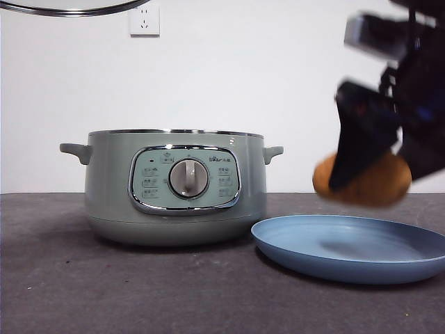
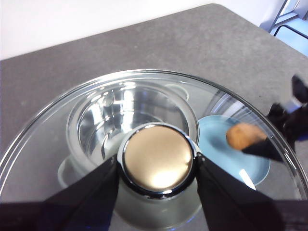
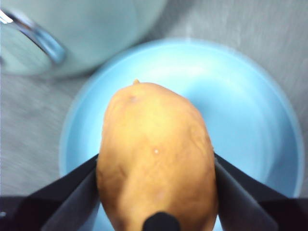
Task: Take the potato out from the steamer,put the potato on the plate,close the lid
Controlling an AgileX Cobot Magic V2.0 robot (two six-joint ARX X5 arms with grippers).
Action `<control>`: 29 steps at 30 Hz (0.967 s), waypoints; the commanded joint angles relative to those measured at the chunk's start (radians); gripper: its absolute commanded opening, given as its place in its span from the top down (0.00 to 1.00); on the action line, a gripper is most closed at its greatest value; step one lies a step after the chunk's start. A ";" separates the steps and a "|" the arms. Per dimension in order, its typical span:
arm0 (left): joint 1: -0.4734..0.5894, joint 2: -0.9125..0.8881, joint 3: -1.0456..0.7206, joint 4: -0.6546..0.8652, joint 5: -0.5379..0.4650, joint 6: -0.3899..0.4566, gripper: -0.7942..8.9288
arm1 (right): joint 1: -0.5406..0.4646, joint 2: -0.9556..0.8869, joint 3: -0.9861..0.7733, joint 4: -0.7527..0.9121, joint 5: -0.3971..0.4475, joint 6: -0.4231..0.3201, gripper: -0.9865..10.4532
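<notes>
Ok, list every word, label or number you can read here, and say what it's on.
None can be read.
Steamer panel: a small brand mark and button labels, all too small to read.
Dial: no marking visible.
Wall socket: only slots, no text.

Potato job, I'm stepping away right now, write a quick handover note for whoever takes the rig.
Right gripper: jaws shut on the potato, held in the air above the plate, not touching it.
Left gripper: jaws shut on the lid's knob, holding the lid high above the steamer.
Done: potato is out of the steamer, which stands open on the table beside the plate.
Left: lower the potato onto the plate, release, then set the lid back on the steamer.
</notes>
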 commanded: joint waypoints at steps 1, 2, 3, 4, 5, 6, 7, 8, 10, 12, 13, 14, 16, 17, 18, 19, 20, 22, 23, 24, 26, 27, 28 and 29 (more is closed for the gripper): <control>-0.019 0.022 0.009 0.083 0.014 0.024 0.93 | -0.003 0.042 -0.034 0.041 0.000 0.015 0.93; -0.028 0.037 0.009 0.093 0.014 0.029 0.93 | -0.003 0.060 -0.040 0.056 0.000 0.016 0.92; -0.037 0.051 0.009 0.101 0.014 0.032 0.93 | -0.003 0.076 -0.041 0.068 -0.001 0.016 0.92; -0.048 0.071 0.009 0.111 0.013 0.040 0.93 | -0.003 0.094 -0.041 0.078 0.000 0.016 0.92; -0.056 0.086 0.009 0.120 0.010 0.048 0.93 | -0.003 0.108 -0.041 0.085 0.000 0.016 0.92; -0.065 0.106 0.009 0.130 0.008 0.053 0.93 | -0.003 0.122 -0.041 0.093 0.000 0.016 0.92; -0.072 0.126 0.009 0.143 0.008 0.058 0.93 | -0.003 0.132 -0.041 0.097 0.000 0.016 0.92; -0.078 0.145 0.009 0.154 0.008 0.068 0.93 | -0.003 0.141 -0.041 0.098 -0.001 0.016 0.92; -0.088 0.186 0.009 0.187 0.007 0.079 0.93 | -0.003 0.149 -0.041 0.097 0.001 0.022 0.89; -0.098 0.225 0.009 0.225 0.007 0.083 0.93 | -0.003 0.150 -0.041 0.097 0.003 0.028 0.79; -0.103 0.249 0.009 0.252 0.007 0.086 0.93 | -0.003 0.150 -0.041 0.098 0.004 0.029 0.71; -0.106 0.271 0.009 0.278 0.006 0.089 0.93 | -0.003 0.150 -0.041 0.099 0.004 0.032 0.61; -0.108 0.311 0.009 0.319 0.006 0.095 0.93 | -0.005 0.150 -0.041 0.098 0.004 0.042 0.46; -0.109 0.334 0.009 0.339 0.006 0.097 0.93 | -0.008 0.150 -0.041 0.098 0.003 0.042 0.42; -0.109 0.352 0.009 0.352 0.007 0.099 0.93 | -0.009 0.150 -0.041 0.097 0.003 0.043 0.41; -0.111 0.373 0.009 0.362 0.006 0.101 0.93 | -0.010 0.150 -0.041 0.095 0.004 0.043 0.41; -0.111 0.394 0.009 0.372 0.006 0.102 0.93 | -0.011 0.150 -0.041 0.093 0.005 0.043 0.41; -0.111 0.433 0.009 0.386 0.006 0.109 0.93 | -0.016 0.150 -0.041 0.091 0.004 0.043 0.41; -0.111 0.453 0.009 0.391 0.006 0.120 0.93 | -0.020 0.150 -0.041 0.091 0.004 0.046 0.41; -0.111 0.470 0.009 0.397 0.006 0.127 0.93 | -0.024 0.150 -0.041 0.091 0.003 0.047 0.41; -0.111 0.505 0.009 0.412 0.004 0.128 0.93 | -0.027 0.150 -0.041 0.091 0.003 0.050 0.41; -0.111 0.517 0.009 0.418 0.004 0.128 0.93 | -0.027 0.149 -0.041 0.090 0.003 0.050 0.41; -0.111 0.528 0.009 0.427 0.003 0.128 0.93 | -0.027 0.148 -0.041 0.090 0.003 0.050 0.41; -0.111 0.540 0.009 0.438 0.002 0.128 0.93 | -0.027 0.145 -0.041 0.086 0.003 0.050 0.42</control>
